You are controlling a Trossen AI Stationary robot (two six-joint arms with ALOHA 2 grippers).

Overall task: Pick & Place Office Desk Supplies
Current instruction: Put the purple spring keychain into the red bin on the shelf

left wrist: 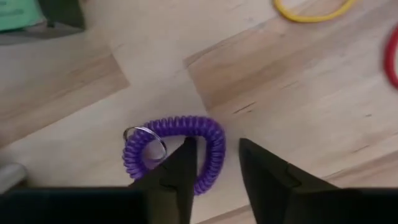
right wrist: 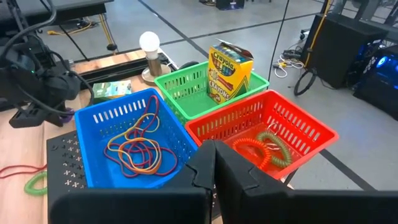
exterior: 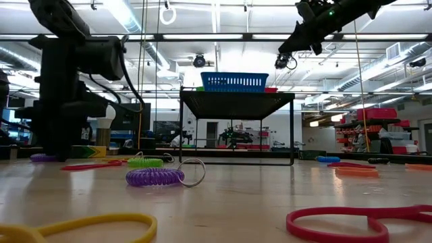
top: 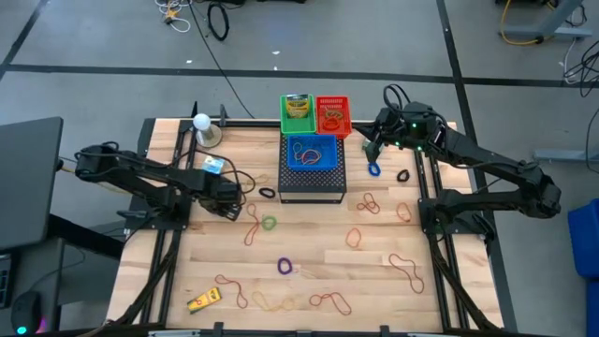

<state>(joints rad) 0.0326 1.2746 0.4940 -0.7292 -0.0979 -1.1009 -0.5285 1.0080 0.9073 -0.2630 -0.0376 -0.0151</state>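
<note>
A purple coil ring (left wrist: 180, 149) with a small metal key ring (left wrist: 146, 140) lies flat on the wooden table. My left gripper (left wrist: 217, 155) points down over it, open. One finger (left wrist: 183, 165) stands over the coil's inside and the other (left wrist: 261, 168) outside, with the coil's band (left wrist: 216, 146) between them. In the high view this gripper (top: 229, 204) hides the coil. My right gripper (right wrist: 214, 165) is shut on nothing and hangs in the air beside the baskets (top: 374, 145). My left gripper comes at the purple coil from above, its fingers on either side of the coil's band (left wrist: 216, 146), across it. Whether the fingertips touch the coil, I cannot tell. The coil lies flat on the table.
A black mesh box (top: 312, 183) carries a blue basket (right wrist: 124, 137) of rubber bands, a green basket (right wrist: 199, 87) with a crayon box, and a red basket (right wrist: 273, 130). Rubber bands, coloured rings (top: 284, 266), a yellow item (top: 203, 300) and a green box (top: 214, 165) are scattered around.
</note>
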